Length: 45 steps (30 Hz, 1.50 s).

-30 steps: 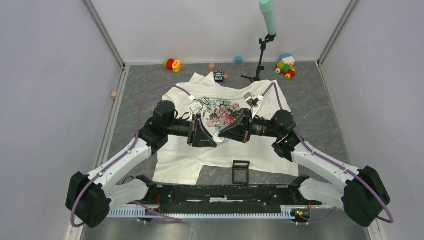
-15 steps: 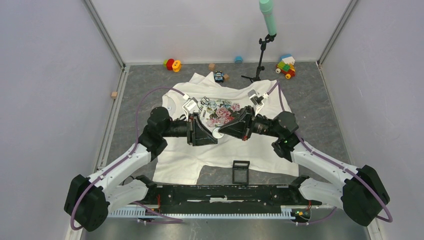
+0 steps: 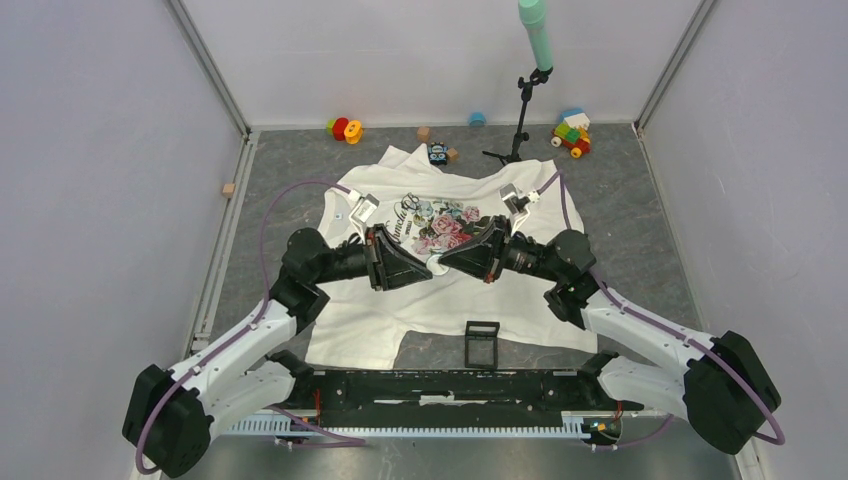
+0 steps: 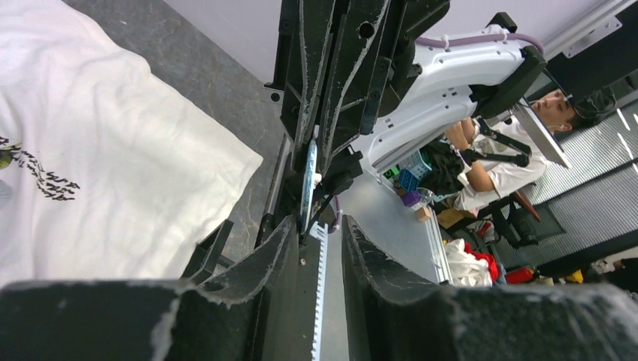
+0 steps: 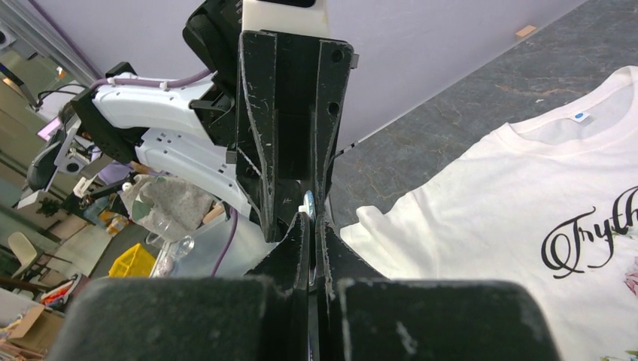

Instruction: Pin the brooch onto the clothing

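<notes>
Scene: I see both arms reaching toward each other over the clothing [image 3: 400, 310], a white T-shirt spread on the grey tabletop [image 3: 640, 230]. Their tips meet just below the rose print.

Risk, drop: My main worry is the brooch [image 4: 308, 180] slipping out where the tips meet. It is tiny and gripped by its thin edge, so a twist or an uneven pull between the two hands could flick it onto the cloth or off the shirt.

Risk, collision: The hands are tip to tip, so I judge that a small overshoot by either arm would knock fingers together and jar the disc loose.

Risk, pinning: The disc appears to be held above the fabric, not against it. Bringing it down at a tilt could snag the cloth crooked or miss it.

Right hand [image 5: 309, 219]: Almost closed. Its fingers pinch the brooch, which shows edge-on as a thin bluish sliver at their tips.

Left hand [image 4: 320, 226]: Parted by a narrow, clear gap. The lower edge of the brooch sits just beside one fingertip, and I cannot tell whether they touch.

Brooch location: Between the two facing hands, over the middle of the shirt.

Nearby: A black frame holder [image 3: 482, 343] stands at the shirt's near hem, apart from both hands.
</notes>
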{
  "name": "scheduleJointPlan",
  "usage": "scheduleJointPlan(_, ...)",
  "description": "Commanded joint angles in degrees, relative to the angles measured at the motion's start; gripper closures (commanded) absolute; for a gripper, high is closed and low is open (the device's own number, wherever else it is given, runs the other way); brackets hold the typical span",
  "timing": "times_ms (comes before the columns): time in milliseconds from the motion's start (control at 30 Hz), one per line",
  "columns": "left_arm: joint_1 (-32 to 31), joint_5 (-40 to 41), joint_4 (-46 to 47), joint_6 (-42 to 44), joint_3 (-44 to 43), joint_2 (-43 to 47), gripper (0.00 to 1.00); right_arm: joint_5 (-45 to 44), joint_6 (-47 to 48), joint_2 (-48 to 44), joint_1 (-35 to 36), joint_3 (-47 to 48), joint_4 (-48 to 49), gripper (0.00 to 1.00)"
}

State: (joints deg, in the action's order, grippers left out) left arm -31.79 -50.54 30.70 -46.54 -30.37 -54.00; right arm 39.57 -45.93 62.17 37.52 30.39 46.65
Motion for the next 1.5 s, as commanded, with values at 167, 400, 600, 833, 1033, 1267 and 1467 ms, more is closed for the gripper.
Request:
scheduleJointPlan(167,0.1,8.5,4.0,-3.4,1.9,3.0,0.72,-3.4,-1.7,-0.9,0.2,-1.6,4.7,1.0)
scheduleJointPlan(400,-1.0,11.5,3.4,-3.3,2.5,2.9,0.75,-3.6,-2.2,-0.5,0.2,-1.7,5.6,1.0)
scheduleJointPlan(600,-2.6,12.2,2.7,-2.8,1.8,1.7,0.75,-3.3,-2.5,-0.2,0.2,-1.8,6.1,1.0)
scheduleJointPlan(833,-3.5,12.0,3.0,-2.3,1.8,1.1,0.95,-3.8,-2.3,-0.5,0.2,-2.2,6.1,1.0)
scheduleJointPlan(1033,-3.8,12.4,4.8,-2.7,2.7,1.7,0.98,-1.7,-2.3,0.2,0.1,-1.7,5.9,0.84)
scheduleJointPlan(1267,-3.8,13.6,4.8,-2.9,2.8,1.5,0.98,-0.6,-2.5,-0.2,0.2,-1.7,5.8,0.72)
scheduleJointPlan(1467,-3.8,14.4,4.9,-3.0,2.9,2.1,0.98,-0.2,-2.5,-0.1,0.2,-2.7,5.5,0.79)
